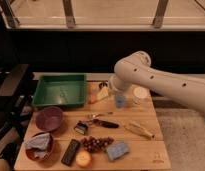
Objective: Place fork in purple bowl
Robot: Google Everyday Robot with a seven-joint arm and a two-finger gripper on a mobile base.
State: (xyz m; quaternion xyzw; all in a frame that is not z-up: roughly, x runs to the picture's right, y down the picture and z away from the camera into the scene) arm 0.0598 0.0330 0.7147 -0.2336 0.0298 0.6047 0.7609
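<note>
The fork point(97, 116) is a thin silvery piece lying flat near the middle of the wooden table, just above a black-handled utensil point(105, 123). The purple bowl point(49, 118) stands upright at the table's left, in front of the green tray, and looks empty. My gripper point(102, 86) is a pale tip at the end of the white arm point(146, 77). It hovers over the back middle of the table, near a clear cup, a good way behind the fork and to the right of the bowl.
A green tray point(60, 91) sits at the back left. A reddish-brown bowl with a grey cloth point(38, 146) is at the front left. A clear cup point(119, 100), a white cup point(140, 93), a yellow item point(139, 130), grapes point(94, 144), an orange point(83, 158), a blue sponge point(117, 150) and a black block point(71, 151) crowd the table.
</note>
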